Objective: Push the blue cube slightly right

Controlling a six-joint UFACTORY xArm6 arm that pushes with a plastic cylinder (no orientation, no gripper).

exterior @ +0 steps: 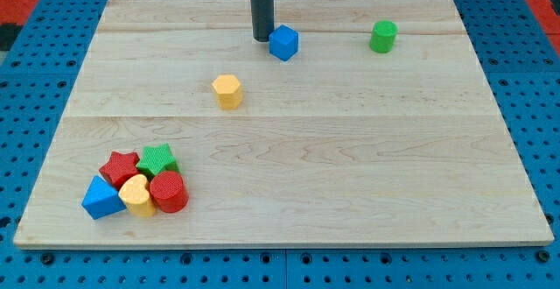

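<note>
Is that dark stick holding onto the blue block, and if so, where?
Nothing is held. My tip has no jaws; it stands close against the blue cube on the view's left side, placed only to push it.

Bright, even, diffuse light over pale wooden counter [350, 184]. Shadows short and soft: faint dark rim under blue cube [283, 42], green cylinder [382, 37], yellow hexagonal block [227, 90]; slightly deeper shading within clustered blocks at view's bottom left. No hard glare; mild sheen on dark rod, my tip [262, 39] crisp. Focus sharp across frame. Low resolution softens wood grain. Counter edges straight, no visible distortion.
</note>
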